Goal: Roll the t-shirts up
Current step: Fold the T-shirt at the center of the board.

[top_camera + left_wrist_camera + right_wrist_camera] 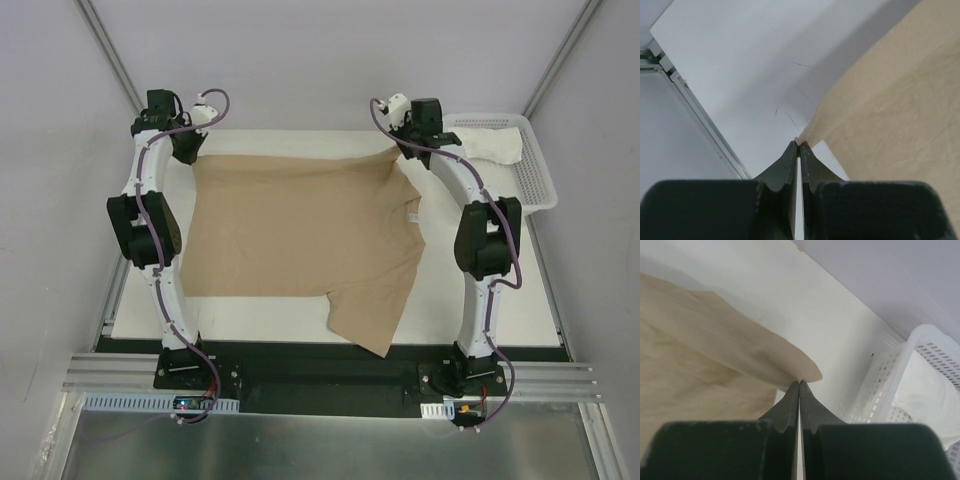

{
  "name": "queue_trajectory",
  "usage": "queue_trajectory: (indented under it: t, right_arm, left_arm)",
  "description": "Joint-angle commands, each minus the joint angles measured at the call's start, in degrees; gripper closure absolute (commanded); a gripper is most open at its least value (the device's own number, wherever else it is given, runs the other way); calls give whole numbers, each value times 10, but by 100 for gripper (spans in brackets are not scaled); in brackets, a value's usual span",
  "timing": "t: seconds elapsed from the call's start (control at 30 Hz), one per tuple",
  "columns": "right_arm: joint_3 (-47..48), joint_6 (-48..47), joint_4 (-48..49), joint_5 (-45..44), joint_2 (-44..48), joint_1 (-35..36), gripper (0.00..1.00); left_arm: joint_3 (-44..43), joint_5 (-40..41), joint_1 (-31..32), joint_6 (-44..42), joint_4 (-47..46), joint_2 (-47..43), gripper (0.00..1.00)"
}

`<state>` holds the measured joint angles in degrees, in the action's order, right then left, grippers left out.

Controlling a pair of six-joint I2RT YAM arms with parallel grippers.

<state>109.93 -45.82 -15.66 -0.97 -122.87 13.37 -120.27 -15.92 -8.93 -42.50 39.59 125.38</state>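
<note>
A tan shirt (300,225) lies partly on a white table (480,300), its far edge held up, one sleeve trailing toward the near edge. The left gripper (798,146) has its jaws closed, pinching the far-left corner. The right gripper (799,385) likewise pinches the far-right corner. The cloth looks thin, soft, matte and light, likely to sag and wrinkle. Hems and corners seem the best holds. A white shirt (492,146) sits bunched in a plastic mesh basket (543,190) at the table's far-right corner.

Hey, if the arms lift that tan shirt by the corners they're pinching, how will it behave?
Probably floppy: the tan t-shirt's lifted far edge curls limply at the right gripper. The left gripper pinches only a corner tip, so it may slip out. Lifted, the middle would likely sag.
</note>
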Motion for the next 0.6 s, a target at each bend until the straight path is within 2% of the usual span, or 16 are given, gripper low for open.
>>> queue_trajectory:
  t: [0.0,0.27,0.57]
  right_arm:
    - [-21,22,-40,5,66,6,99]
    - [-54,32,-55,4,100,9,99]
    - [-48,41,-85,4,127,17,99]
  left_arm:
    - [21,4,3,-77,0,-45,100]
    - [21,33,2,-94,-8,-43,100]
    - [-22,28,-5,-51,-29,-36,100]
